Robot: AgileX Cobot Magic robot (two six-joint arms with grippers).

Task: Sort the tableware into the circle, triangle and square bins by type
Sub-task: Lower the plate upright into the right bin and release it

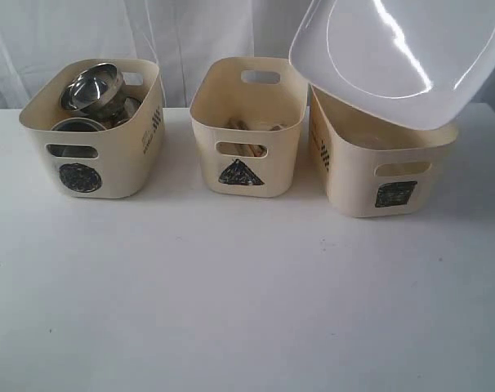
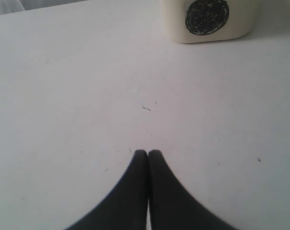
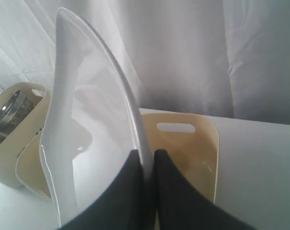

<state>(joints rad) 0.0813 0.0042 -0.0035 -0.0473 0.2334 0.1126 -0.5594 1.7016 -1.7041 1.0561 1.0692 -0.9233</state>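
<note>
A large white squarish plate [image 1: 403, 53] hangs tilted above the square bin [image 1: 386, 167] at the right, covering part of its opening. My right gripper [image 3: 147, 154] is shut on the plate's rim [image 3: 138, 129]; the gripper itself does not show in the exterior view. The circle bin [image 1: 96, 135] at the left holds steel bowls [image 1: 91, 86]. In the middle, the triangle bin [image 1: 249, 126] holds wooden pieces [image 1: 247, 126]. My left gripper [image 2: 148, 153] is shut and empty above the bare table, short of the circle bin [image 2: 209, 19].
A white table [image 1: 231, 294] carries the three bins in a row near its back. A white curtain [image 1: 190, 33] hangs right behind them. The front half of the table carries nothing.
</note>
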